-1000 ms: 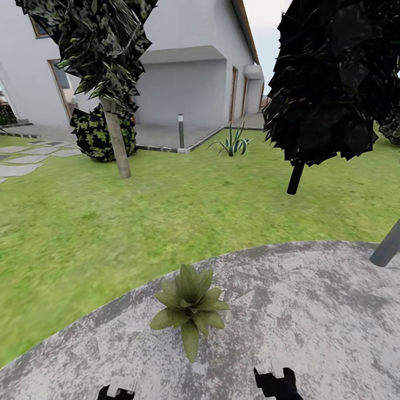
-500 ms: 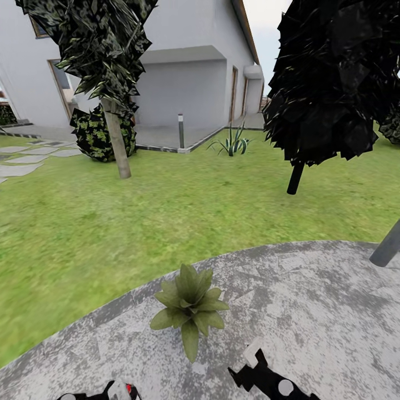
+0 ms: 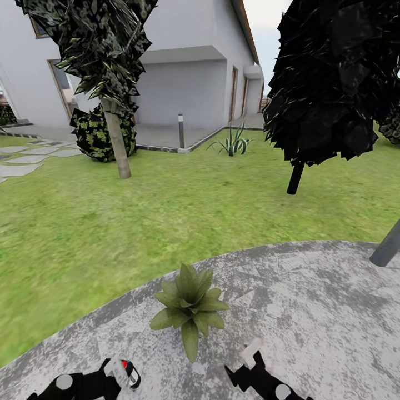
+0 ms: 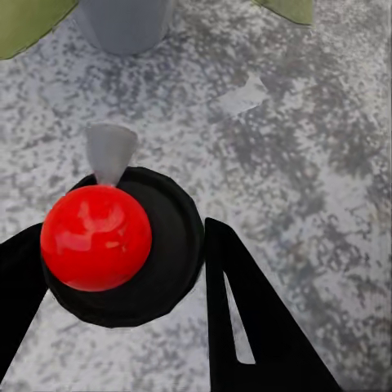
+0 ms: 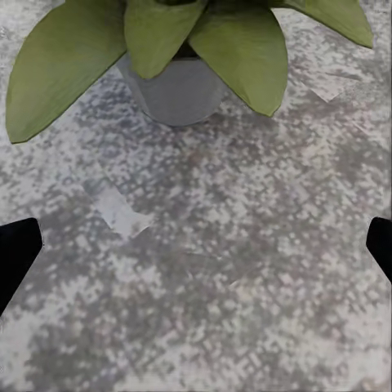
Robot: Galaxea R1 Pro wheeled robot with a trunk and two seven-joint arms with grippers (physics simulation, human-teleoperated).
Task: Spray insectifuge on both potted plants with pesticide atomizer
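Note:
One potted plant (image 3: pixel 189 311), a rosette of broad light-green leaves, stands on the round grey stone patio (image 3: pixel 311 300) just ahead of me. Its grey pot (image 5: pixel 175 90) shows close in the right wrist view, leaves above it. My left gripper (image 3: pixel 119 375) is at the bottom left, shut on the pesticide atomizer (image 4: pixel 122 237). From above the atomizer is a dark round body with a red knob and a grey nozzle pointing toward the pot (image 4: pixel 126 24). My right gripper (image 3: pixel 244 364) is open at the bottom centre-right, with nothing between its fingers.
Green lawn (image 3: pixel 111 222) surrounds the patio. A tree trunk (image 3: pixel 116 144) stands at the left and a dark tree (image 3: pixel 294 178) at the right. A grey slanted pole (image 3: pixel 386 247) meets the patio's right edge. Far back are an agave (image 3: pixel 233 144), a bollard (image 3: pixel 180 130) and the house.
My left arm has risen into view with the atomizer in its gripper. My right gripper has shifted left and tilted toward the plant. The camera has not moved.

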